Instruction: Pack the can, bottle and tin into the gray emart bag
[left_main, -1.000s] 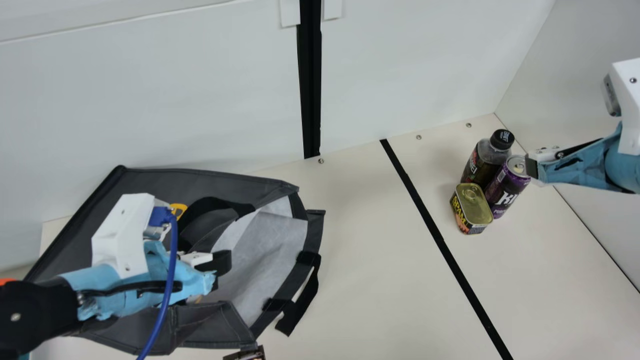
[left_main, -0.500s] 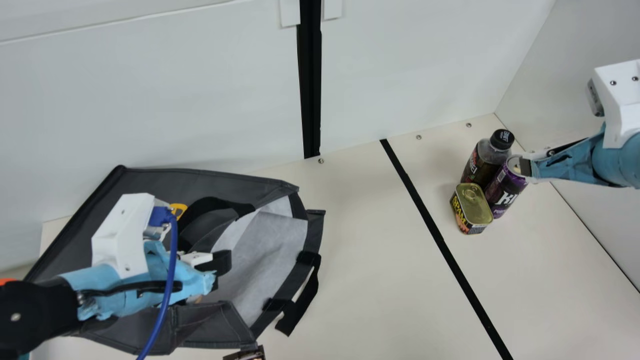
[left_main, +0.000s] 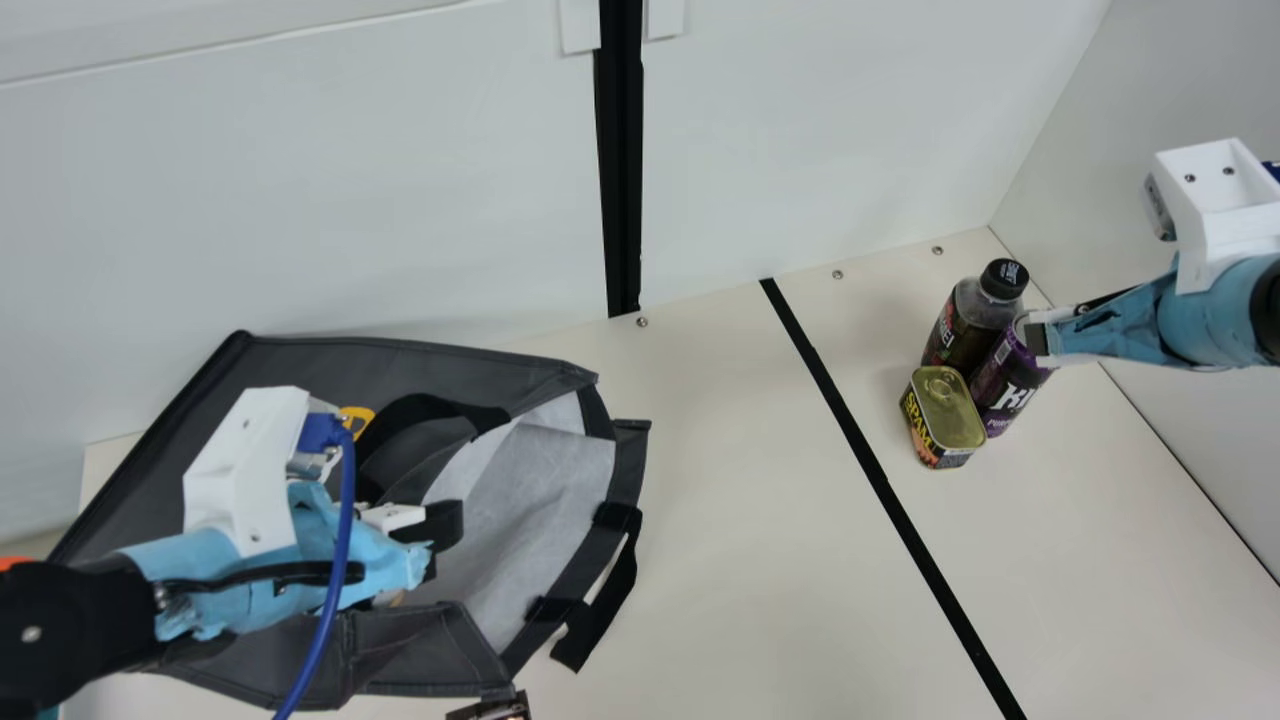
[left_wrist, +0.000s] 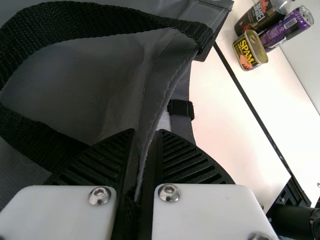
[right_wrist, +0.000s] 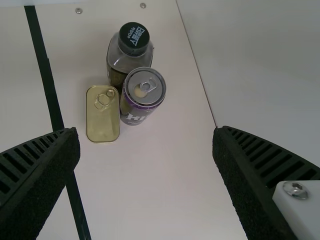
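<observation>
My left gripper (left_main: 445, 540) is at the gray bag (left_main: 300, 370). In the left wrist view the left gripper (left_wrist: 145, 150) is shut on the edge of the bag (left_wrist: 100, 85). My right gripper (left_main: 1045, 340) is over the purple can (left_main: 1008, 385); in the right wrist view the right gripper (right_wrist: 146, 142) stands wide open, nothing between its fingers. The can (right_wrist: 144, 95), bottle (right_wrist: 131, 50) and gold-lidded tin (right_wrist: 102, 115) stand upright, close together, the tin in front of the bottle in the main view. The bag's pale inside shows at its mouth.
A black line (left_main: 880, 480) runs across the table (left_main: 760, 560) between bag and items. White walls (left_main: 820, 130) rise behind and at the right, close to the can and bottle. A strap (left_main: 610, 590) hangs off the bag's right side.
My right arm has moved leftward in the main view, its gripper now farther over the can's top. My left arm, the bag and the three items have kept still.
</observation>
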